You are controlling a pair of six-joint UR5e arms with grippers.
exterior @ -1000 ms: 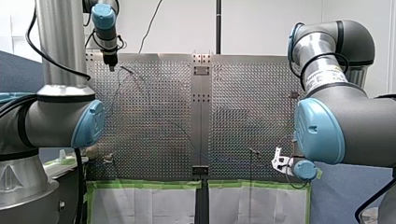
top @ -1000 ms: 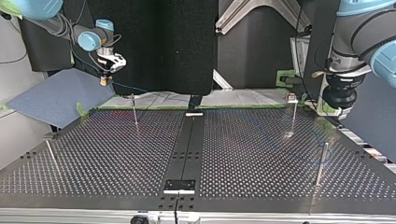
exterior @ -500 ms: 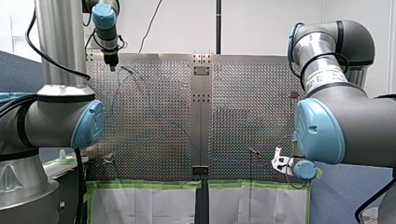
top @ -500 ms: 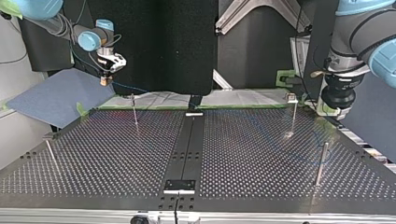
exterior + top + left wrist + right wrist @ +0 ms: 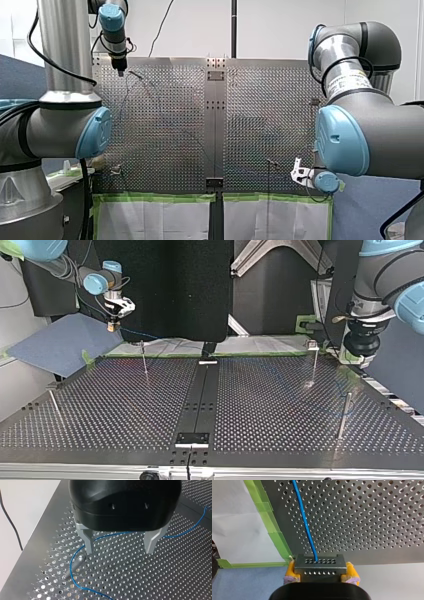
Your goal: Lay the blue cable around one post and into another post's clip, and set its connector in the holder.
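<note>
In the right wrist view, our right gripper (image 5: 320,571) was closed on a small grey metal connector block (image 5: 320,563), and its yellow pads (image 5: 290,571) pressed the block's two short sides. The thin blue cable (image 5: 304,522) left the block's front face and ran ahead over the perforated metal table (image 5: 374,517), near a strip of green tape (image 5: 274,537). We judged the block rigid and safe to pinch by those sides. The cable looked light and limp, likely to sag and swing, and too thin for a hard pull at its root.

In the left wrist view, our left gripper (image 5: 119,548) stood wide open above the table with nothing between its metal fingers (image 5: 88,543). The cable lay slack beneath it and bent in a loop past a slim metal post (image 5: 75,565). We could not tell whether the cable touched the post. We judged the straighter run beside that post the best place to pinch.

In the top view, the right gripper held the connector in the air beyond the table's far edge at the view's left, with the cable trailing down toward the table. The left gripper hung at the view's right.

In the front view, a pale sticker (image 5: 352,80) on our right arm was too small to read. We could read no brand or writing in any view.
</note>
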